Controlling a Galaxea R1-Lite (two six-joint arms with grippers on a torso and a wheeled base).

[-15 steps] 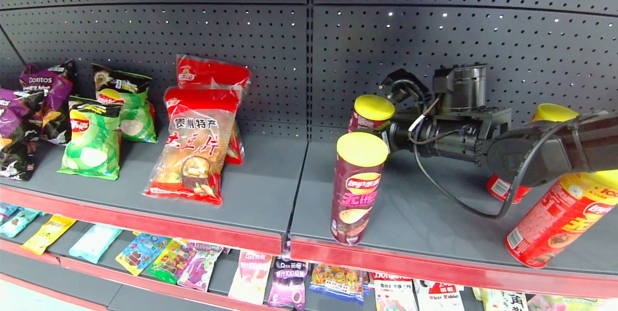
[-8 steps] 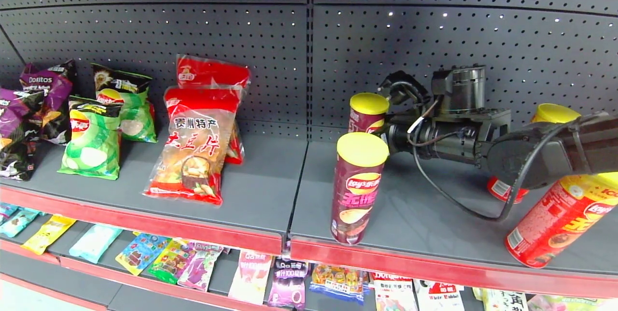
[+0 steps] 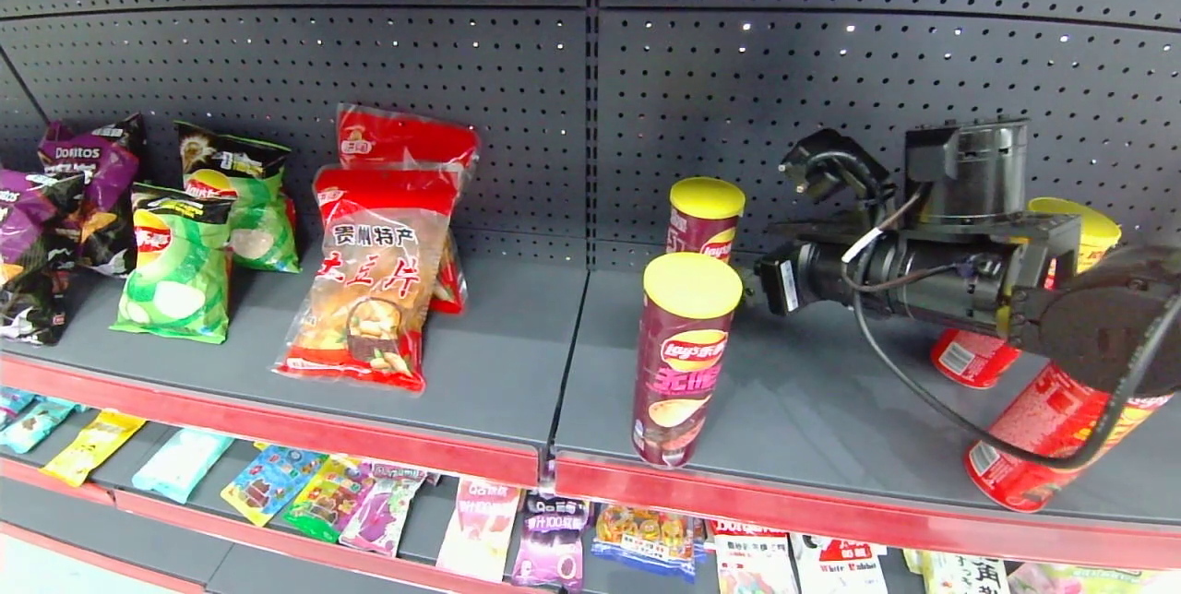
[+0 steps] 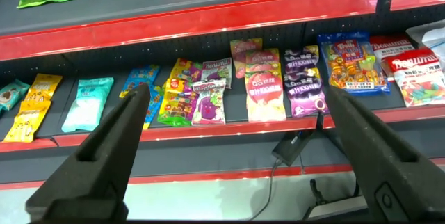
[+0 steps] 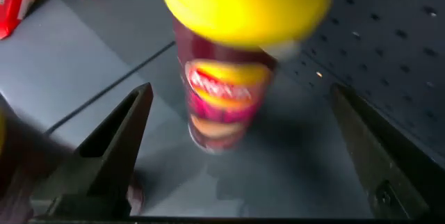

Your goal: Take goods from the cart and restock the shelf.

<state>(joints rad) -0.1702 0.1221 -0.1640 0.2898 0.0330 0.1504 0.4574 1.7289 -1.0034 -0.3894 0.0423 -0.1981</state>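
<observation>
Two maroon chip cans with yellow lids stand upright on the grey shelf (image 3: 830,409): a front can (image 3: 683,363) near the red edge and a back can (image 3: 706,220) near the pegboard. My right gripper (image 3: 755,285) hangs just right of the back can, apart from it. In the right wrist view that gripper (image 5: 242,92) is open, and the back can (image 5: 229,92) stands beyond its fingers. My left gripper (image 4: 236,90) is open and holds nothing, low down in front of the lower shelf of candy packets (image 4: 264,78).
Red chip cans (image 3: 1052,433) stand upright at the shelf's right end, under my right arm. Red snack bags (image 3: 378,280), green bags (image 3: 180,262) and purple bags (image 3: 55,207) fill the left shelf section. Bare shelf lies between the maroon and red cans.
My right gripper has let go of the back maroon can and drawn back to the right. The can stays upright near the pegboard.
</observation>
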